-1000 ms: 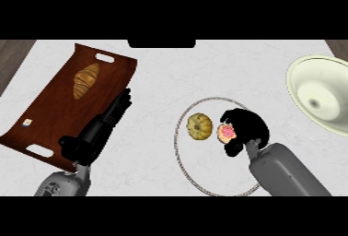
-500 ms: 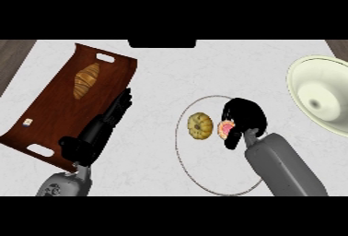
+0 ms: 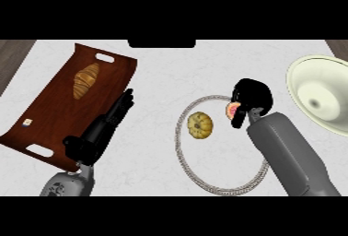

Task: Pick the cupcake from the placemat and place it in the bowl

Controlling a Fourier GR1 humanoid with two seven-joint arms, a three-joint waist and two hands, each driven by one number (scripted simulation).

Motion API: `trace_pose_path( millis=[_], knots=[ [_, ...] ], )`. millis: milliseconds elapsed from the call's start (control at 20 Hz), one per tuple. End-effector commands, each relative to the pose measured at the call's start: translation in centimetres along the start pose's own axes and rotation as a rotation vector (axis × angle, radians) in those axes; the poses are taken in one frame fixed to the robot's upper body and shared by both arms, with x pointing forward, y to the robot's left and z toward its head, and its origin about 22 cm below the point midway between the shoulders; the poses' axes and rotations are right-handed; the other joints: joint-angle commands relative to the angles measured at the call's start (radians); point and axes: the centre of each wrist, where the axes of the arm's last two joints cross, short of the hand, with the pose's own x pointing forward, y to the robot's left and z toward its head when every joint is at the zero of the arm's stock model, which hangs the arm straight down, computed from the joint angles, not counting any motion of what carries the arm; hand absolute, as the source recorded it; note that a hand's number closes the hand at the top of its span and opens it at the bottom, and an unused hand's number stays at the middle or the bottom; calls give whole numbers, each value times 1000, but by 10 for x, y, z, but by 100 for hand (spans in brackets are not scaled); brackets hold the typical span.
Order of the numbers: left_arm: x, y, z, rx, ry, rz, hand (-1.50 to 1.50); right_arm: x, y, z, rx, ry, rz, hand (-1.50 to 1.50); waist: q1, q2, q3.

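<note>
The cupcake is pink and sits inside the right hand. The black fingers curl round it and hide most of it, so only a pink bit peeks out on the side. The hand with the cupcake is over the top right part of the placemat, close to its rope rim. I cannot tell if the cupcake is lifted off the mat or just touching it.

The placemat is a round white mat with a rope edge, in the middle of the counter. A small yellow-green pumpkin lies on it, just beside the hand.

The bowl is cream colored and stands at the right edge of the counter, well apart from the cupcake. Nothing is in the part of it I can see.

I think the picking up step is in hand now. Next the hand should carry the cupcake to the right, over the rim of the bowl, then let it go inside.

The left hand rests by the right edge of a brown tray with its fingers straight, holding nothing. A croissant lies on the tray. A tiny label is near the tray's left edge, but it is too small to read.
</note>
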Motion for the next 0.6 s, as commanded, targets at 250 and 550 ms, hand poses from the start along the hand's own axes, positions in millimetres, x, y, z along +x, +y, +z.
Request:
trace_pose_path(
  millis=[250, 550],
  knots=[
    [11, 6, 1, 27, 6, -9, 0, 2, -64, 31, -449, 45, -78, 150, -25, -12, 0],
    [8, 7, 10, 23, 3, 2, 0, 1, -121, 40, -653, 53, -353, 150, -4, -4, 1]
  ],
)
